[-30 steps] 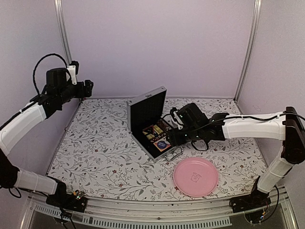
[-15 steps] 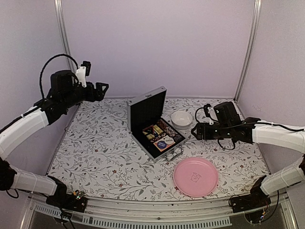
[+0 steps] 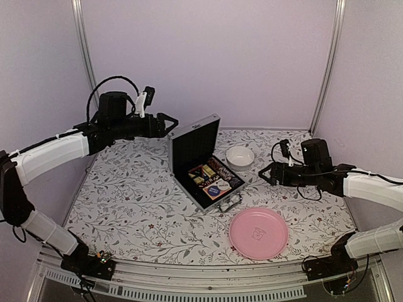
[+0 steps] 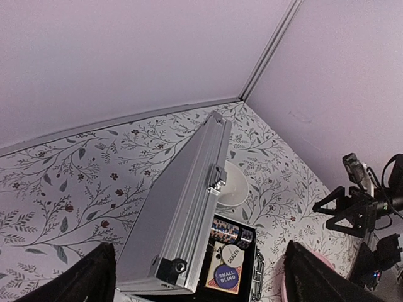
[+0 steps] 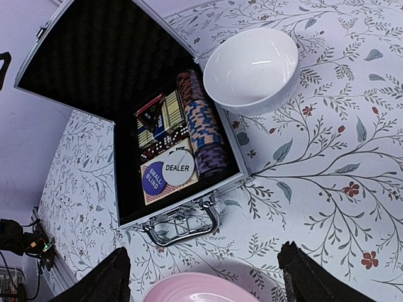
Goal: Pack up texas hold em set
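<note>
The silver briefcase [image 3: 217, 196] lies open mid-table, its lid [image 3: 194, 145] upright and its metal handle [image 3: 232, 202] toward the front. Inside are card decks, a chip stack [image 5: 203, 129], red dice, and DEALER and SMALL BLIND buttons [image 5: 165, 173]. My left gripper [image 3: 169, 124] is open and empty, in the air just left of the lid's top edge. In the left wrist view the lid's back [image 4: 182, 214] is between my fingers [image 4: 94, 277]. My right gripper [image 3: 267, 172] is open and empty, right of the case. The right wrist view shows the case [image 5: 129, 201] ahead.
A white bowl [image 3: 240, 156] stands right of the case, touching or nearly touching it, and also shows in the right wrist view [image 5: 250, 69]. A pink plate [image 3: 258, 233] lies near the front, right of the handle. Walls close in the back and sides.
My left arm has swung right to the lid's top. My right arm has drawn back right from the case, uncovering the white bowl. The case has not moved.
</note>
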{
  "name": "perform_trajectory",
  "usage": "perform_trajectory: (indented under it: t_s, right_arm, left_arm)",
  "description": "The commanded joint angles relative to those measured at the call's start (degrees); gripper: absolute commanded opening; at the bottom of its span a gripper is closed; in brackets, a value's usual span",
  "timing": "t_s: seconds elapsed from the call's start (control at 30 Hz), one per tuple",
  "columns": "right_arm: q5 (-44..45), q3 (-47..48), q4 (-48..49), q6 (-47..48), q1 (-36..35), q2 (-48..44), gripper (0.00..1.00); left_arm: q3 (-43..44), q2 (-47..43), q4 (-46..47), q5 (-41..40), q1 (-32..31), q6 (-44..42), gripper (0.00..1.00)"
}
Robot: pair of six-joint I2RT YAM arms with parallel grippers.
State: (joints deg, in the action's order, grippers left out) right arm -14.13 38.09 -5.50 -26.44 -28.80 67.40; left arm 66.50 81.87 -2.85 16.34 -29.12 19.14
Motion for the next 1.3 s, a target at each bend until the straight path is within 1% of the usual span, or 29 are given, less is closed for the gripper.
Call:
perform_trajectory:
  t_s: [0.0,0.13,0.3,0.47,0.63,0.77,0.87,0.97,1.0,1.17,1.27]
  right_arm:
    - [-3.25,-1.14,2.88,-0.63,0.41,-2.46,0.83]
    - [-3.62,-2.08,2.79,-0.39,0.43,-3.01,0.84]
    - [-3.80,-2.37,2.80,-0.41,0.54,-3.41,0.85]
    - [-4.42,-2.22,2.84,-0.03,0.50,-3.54,0.85]
    - [-5.30,-2.99,3.20,0.57,0.54,-5.04,0.86]
    - [-6.99,-3.26,4.35,2.29,0.50,-7.10,0.86]
    - [-7.53,-3.02,5.36,3.57,0.50,-9.46,0.86]
    - [-6.94,-3.20,6.12,5.44,0.50,-11.85,0.89]
    - [-6.69,-3.07,6.20,5.81,0.50,-12.38,0.90]
    - [-4.37,-2.31,4.94,5.94,0.50,-14.30,0.92]
    - [-3.19,-1.53,3.29,3.58,0.50,-14.70,0.96]
  left_arm:
    - [3.94,3.63,-1.22,1.44,-1.29,1.08,0.92]
    - [4.65,5.36,-2.38,1.00,-2.89,1.17,0.92]
    - [2.78,5.02,-2.55,-3.31,-4.72,1.19,0.92]
    - [0.91,4.59,-2.08,-3.50,-6.96,1.77,0.92]
    - [-3.15,3.46,0.57,-3.78,-10.55,3.36,0.91]
    - [-8.14,2.19,4.76,-4.94,-15.31,4.78,0.91]
    - [-11.04,2.16,6.72,-8.49,-20.02,5.73,0.91]
    - [-13.68,2.42,9.60,-14.75,-24.65,6.91,0.91]
    - [-14.22,2.62,10.42,-16.65,-25.97,8.56,0.91]
    - [-16.27,2.47,18.20,-23.02,-30.05,13.15,0.90]
    - [-15.65,3.26,18.91,-28.20,-32.00,16.13,0.90]
